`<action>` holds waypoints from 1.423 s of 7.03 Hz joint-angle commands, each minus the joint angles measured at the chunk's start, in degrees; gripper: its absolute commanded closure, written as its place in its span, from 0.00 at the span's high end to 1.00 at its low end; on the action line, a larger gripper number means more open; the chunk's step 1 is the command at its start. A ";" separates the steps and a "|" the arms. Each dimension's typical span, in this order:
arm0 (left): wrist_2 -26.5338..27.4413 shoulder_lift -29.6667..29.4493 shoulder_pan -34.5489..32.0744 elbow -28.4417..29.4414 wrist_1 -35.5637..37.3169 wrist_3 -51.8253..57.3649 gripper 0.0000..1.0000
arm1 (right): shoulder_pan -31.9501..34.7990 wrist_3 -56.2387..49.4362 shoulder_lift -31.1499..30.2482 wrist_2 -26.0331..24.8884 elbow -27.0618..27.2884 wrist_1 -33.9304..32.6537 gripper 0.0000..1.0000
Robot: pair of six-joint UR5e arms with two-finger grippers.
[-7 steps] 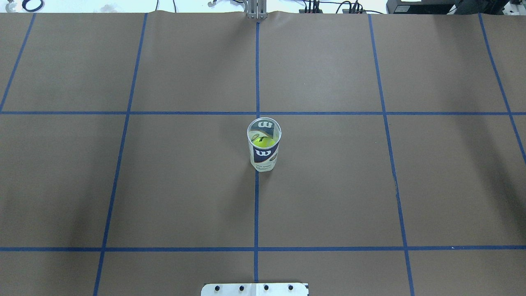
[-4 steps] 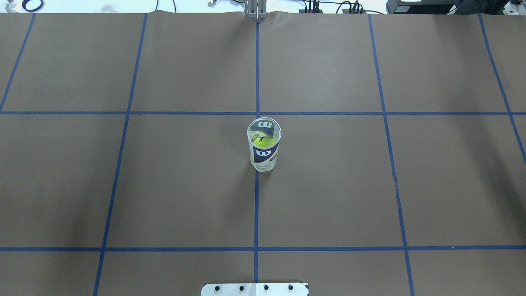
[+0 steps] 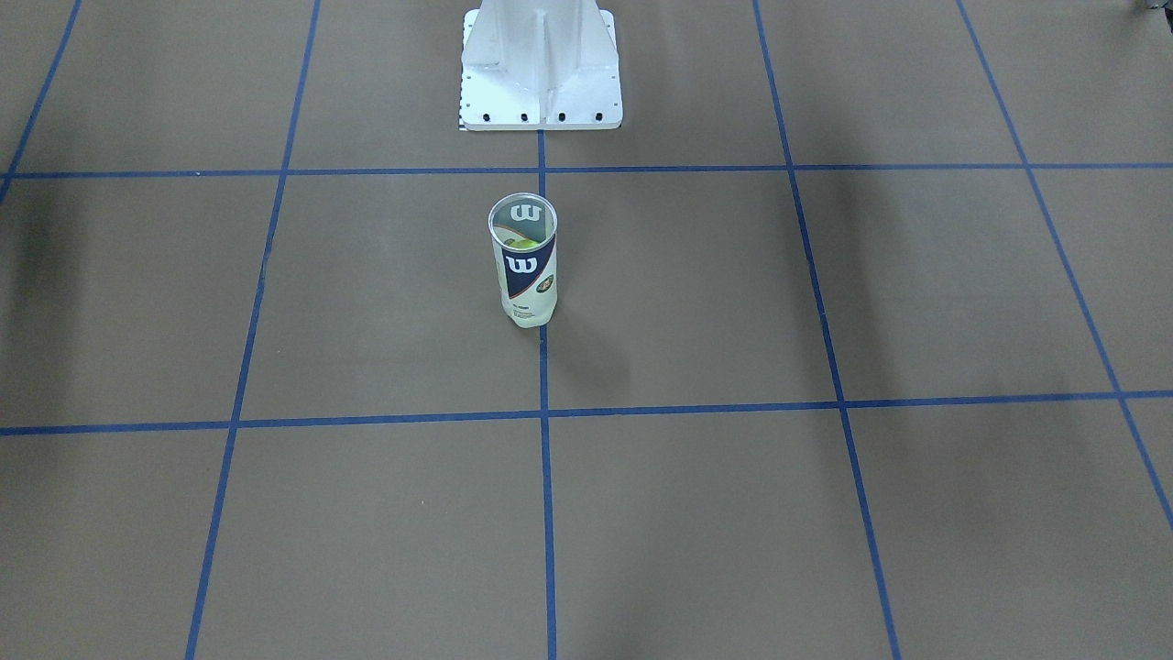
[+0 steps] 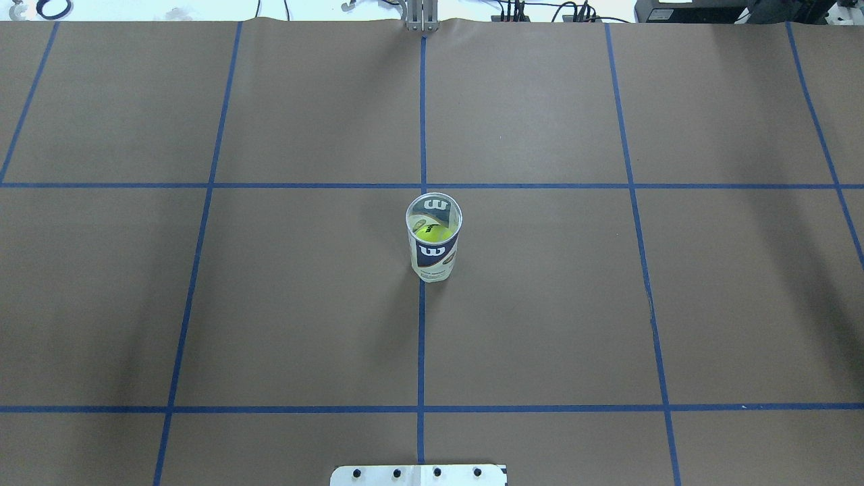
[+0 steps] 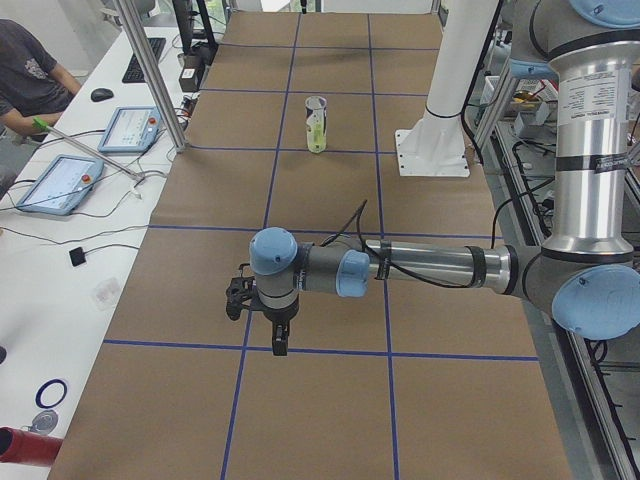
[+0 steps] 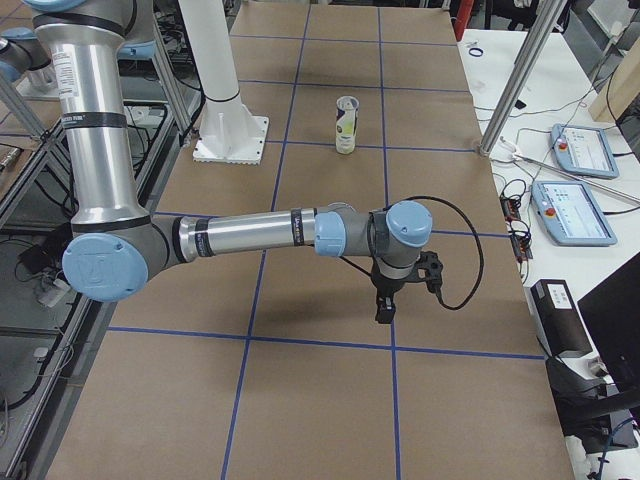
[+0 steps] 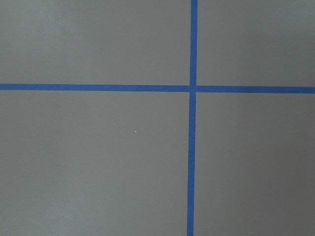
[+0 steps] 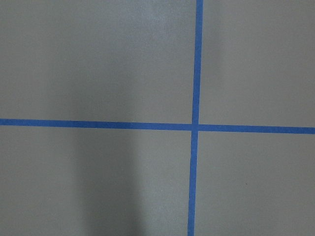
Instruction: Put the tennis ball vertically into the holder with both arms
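Observation:
The holder (image 4: 434, 251), a clear can with a navy-and-white "W" label, stands upright at the table's middle on the blue centre line. It also shows in the front view (image 3: 524, 270) and both side views (image 5: 316, 125) (image 6: 346, 125). A yellow-green tennis ball (image 4: 433, 233) sits inside it. My left gripper (image 5: 278, 342) hangs point-down over the table's left end, far from the holder. My right gripper (image 6: 384, 310) hangs point-down over the right end. Neither shows in the overhead or front views, so I cannot tell whether they are open or shut. The wrist views show only brown paper and blue tape.
The white pedestal base (image 3: 541, 69) stands behind the holder in the front view. Side tables hold tablets (image 5: 60, 182) (image 6: 575, 210) and cables beside metal posts (image 5: 150, 70) (image 6: 520, 80). A seated operator (image 5: 30, 70) is at the left end.

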 commanded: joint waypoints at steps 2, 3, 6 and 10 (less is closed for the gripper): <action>-1.57 -0.27 0.10 0.83 -0.71 -0.12 1.00 | 0.03 -1.03 -0.68 0.06 1.05 -1.92 0.99; -1.57 -0.27 0.10 0.84 -0.80 0.05 1.00 | 0.03 -1.03 -0.77 0.06 0.96 -1.75 0.99; -1.57 -0.27 0.10 0.31 -0.80 0.31 1.00 | 0.03 -0.86 -1.48 0.41 1.22 -1.48 0.99; -1.57 -0.36 0.10 0.22 -0.89 0.58 1.00 | 0.03 -0.86 -1.48 0.33 1.22 -1.48 0.99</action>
